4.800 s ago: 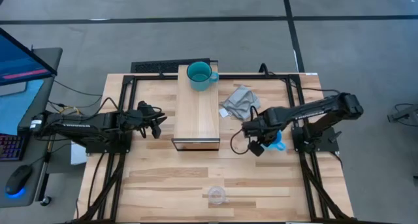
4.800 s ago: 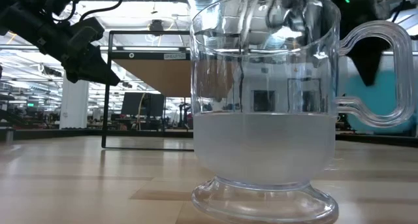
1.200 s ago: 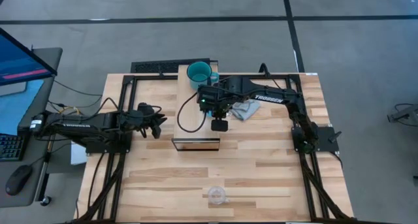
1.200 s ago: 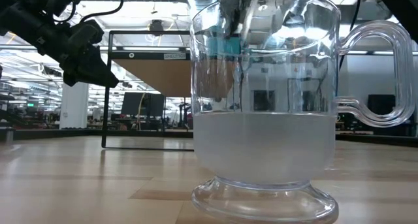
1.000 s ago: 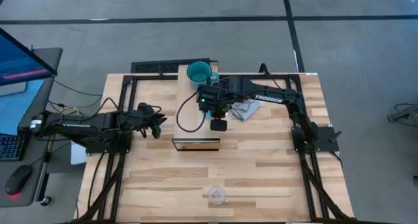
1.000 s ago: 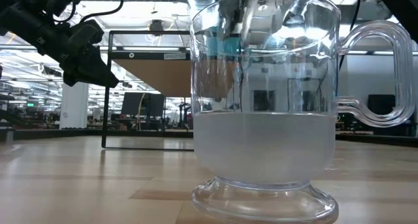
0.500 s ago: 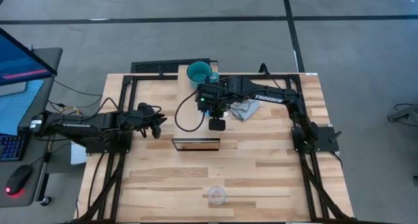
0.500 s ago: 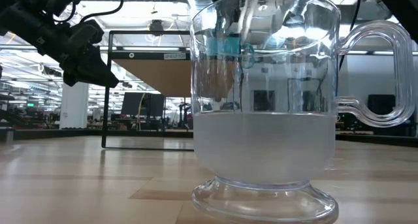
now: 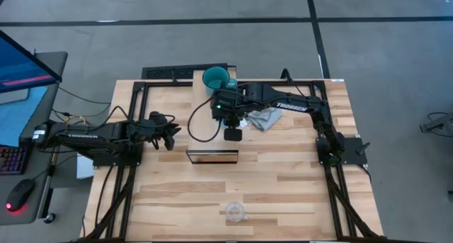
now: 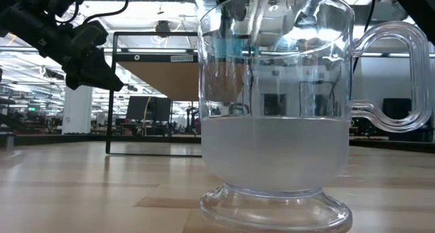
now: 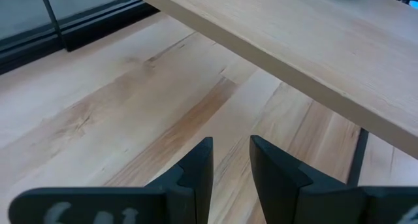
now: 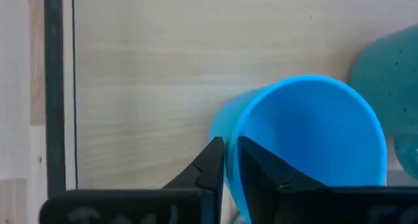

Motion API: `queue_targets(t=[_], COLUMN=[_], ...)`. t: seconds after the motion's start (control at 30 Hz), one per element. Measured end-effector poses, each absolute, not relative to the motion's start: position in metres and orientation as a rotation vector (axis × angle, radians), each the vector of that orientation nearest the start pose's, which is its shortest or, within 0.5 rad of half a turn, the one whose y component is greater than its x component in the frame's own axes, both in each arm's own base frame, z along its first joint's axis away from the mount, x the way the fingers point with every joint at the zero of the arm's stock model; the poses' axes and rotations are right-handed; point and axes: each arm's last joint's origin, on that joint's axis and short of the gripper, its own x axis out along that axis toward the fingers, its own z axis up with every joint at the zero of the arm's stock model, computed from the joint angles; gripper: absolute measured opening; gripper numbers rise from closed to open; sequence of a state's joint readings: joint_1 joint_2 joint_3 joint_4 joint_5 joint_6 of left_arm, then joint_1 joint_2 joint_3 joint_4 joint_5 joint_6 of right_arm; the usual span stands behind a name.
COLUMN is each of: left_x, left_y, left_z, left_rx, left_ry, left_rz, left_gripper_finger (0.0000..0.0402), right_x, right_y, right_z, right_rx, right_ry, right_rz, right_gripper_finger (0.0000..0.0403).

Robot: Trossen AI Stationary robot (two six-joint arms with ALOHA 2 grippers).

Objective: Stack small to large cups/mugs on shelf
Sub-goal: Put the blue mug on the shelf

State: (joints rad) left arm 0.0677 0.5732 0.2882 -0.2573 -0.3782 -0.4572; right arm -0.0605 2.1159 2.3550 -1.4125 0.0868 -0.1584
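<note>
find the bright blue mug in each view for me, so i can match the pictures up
High view: hidden under the right tool, above the shelf.
Low view: cannot tell.
Left wrist view: a sliver of it at the top right corner.
Right wrist view: blue mug at centre, rim between the fingers.
Shared landmark: the teal mug.

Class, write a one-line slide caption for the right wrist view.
Right gripper part open around the blue mug rim, above the shelf beside the teal mug.

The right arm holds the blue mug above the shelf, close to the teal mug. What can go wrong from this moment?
1. The right pincer grips only the blue mug's rim, so it may tilt or slip on release.
2. The teal mug stands close by on the shelf; lowering could bump it.
</note>
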Motion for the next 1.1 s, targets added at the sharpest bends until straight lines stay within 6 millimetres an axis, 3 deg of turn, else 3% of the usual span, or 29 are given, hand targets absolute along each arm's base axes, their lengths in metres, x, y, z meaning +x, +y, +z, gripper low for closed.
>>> queue_targets(t=[1.1], left_x=[0.13], left_y=[0.019], left_z=[0.186], left_rx=[-0.362], left_ry=[0.429], left_rz=[0.547], left_gripper_finger=[0.009], right_x=[0.428], right_y=[-0.027], right_z=[0.363], right_rx=[-0.157], right_ry=[1.048], right_rz=[0.021], right_gripper_finger=[0.0068])
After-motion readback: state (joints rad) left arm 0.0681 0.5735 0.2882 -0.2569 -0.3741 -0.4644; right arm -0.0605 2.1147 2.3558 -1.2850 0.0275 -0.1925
